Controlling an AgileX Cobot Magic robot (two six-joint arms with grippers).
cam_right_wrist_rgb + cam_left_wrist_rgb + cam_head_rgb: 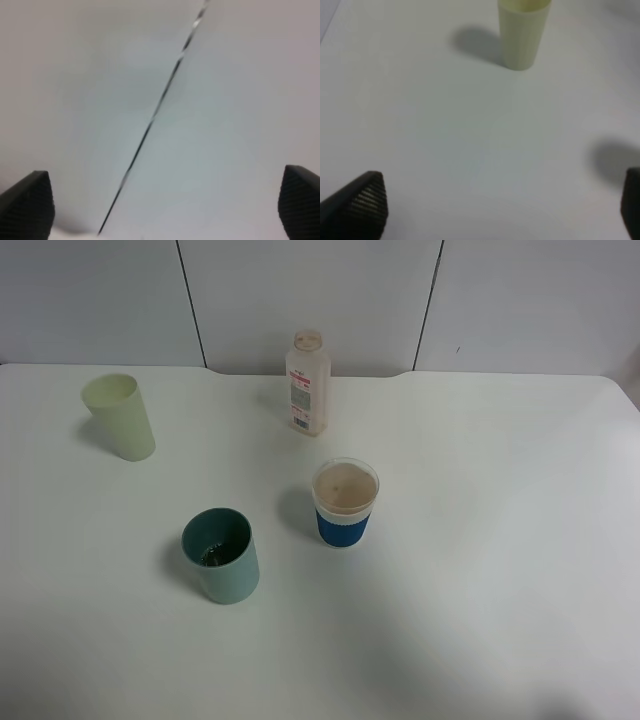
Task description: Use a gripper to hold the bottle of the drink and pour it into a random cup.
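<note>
Teal cup (pixel 221 555) nearest on white tabletop (pixel 480 540), upright; white cup with blue band (pixel 345 503) just behind to its right, brownish liquid inside; pale yellow-green tumbler (pixel 119 416) far left; drink bottle (pixel 307 382) upright at far edge, untouched; left tool (pixel 502 205) and right tool (pixel 165 207) both released, grasping nothing.

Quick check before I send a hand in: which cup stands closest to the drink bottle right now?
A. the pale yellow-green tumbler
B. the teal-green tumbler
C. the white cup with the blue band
C: in the high view the white cup with the blue band stands just in front of the bottle, nearer than either tumbler.
</note>
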